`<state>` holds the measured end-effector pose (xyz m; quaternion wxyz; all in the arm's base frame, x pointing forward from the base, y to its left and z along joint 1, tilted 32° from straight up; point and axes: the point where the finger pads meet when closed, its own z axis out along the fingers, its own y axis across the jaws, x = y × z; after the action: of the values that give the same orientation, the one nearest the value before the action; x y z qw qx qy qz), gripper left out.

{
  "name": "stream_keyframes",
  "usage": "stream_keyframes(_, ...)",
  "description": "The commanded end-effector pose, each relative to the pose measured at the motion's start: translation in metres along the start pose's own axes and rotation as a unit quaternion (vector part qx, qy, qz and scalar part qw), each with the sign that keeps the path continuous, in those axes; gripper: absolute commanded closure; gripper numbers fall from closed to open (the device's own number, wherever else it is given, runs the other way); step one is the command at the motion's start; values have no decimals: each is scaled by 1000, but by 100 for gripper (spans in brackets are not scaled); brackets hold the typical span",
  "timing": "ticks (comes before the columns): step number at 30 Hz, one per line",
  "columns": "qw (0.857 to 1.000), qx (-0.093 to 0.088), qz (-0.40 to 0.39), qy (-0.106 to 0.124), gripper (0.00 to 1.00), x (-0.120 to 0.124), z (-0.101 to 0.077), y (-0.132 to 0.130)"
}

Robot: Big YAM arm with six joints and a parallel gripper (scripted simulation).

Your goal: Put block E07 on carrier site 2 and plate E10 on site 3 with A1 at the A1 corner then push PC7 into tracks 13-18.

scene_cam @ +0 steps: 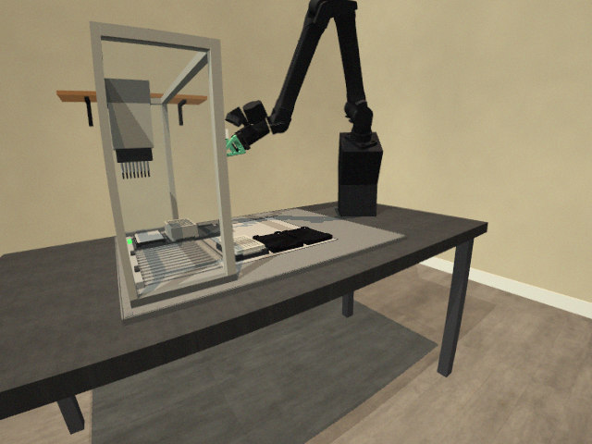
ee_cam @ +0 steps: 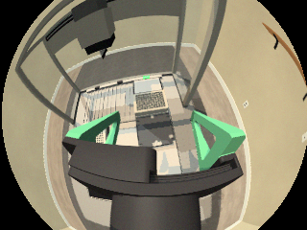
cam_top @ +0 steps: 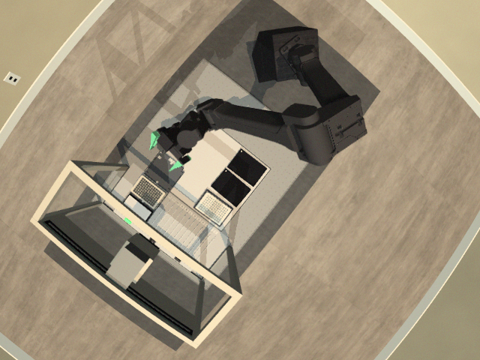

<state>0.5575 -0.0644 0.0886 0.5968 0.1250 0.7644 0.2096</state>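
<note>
1. Arm covers the carrier's (cam_top: 164, 170) near end in the top view; A1 marks can't be made out.
2. No labels or track numbers readable; only a green lamp (cam_top: 127, 221) lit behind the rails.
3. Gripper (cam_top: 166, 153) fully open, empty, high above the carrier, just outside the frame (scene_cam: 219, 143).
4. Block (cam_top: 145, 190) and plate (cam_top: 137, 207) sit on the carrier in the rails, below and beyond the fingers.
5. E01 (cam_top: 213, 207) on the far nest; two dark nests (cam_top: 239, 177) bare.
</note>
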Motion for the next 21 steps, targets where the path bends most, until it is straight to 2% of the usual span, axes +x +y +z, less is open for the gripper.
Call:
stream_keyframes(1,999,1,-17,-27,0,-18,-18,-3)
stream_keyframes(7,999,1,-17,-26,0,-5,-38,-8)
stream_keyframes(9,999,1,-17,-26,0,-5,-38,-8)
stream_keyframes(10,1000,-12,-19,0,0,0,-23,5)
stream_keyframes(15,997,-6,-20,76,0,10,-14,-2)
stream_keyframes(17,993,-12,-22,112,0,19,-8,5)
stream_keyframes(21,984,-12,-23,177,0,32,1,5)
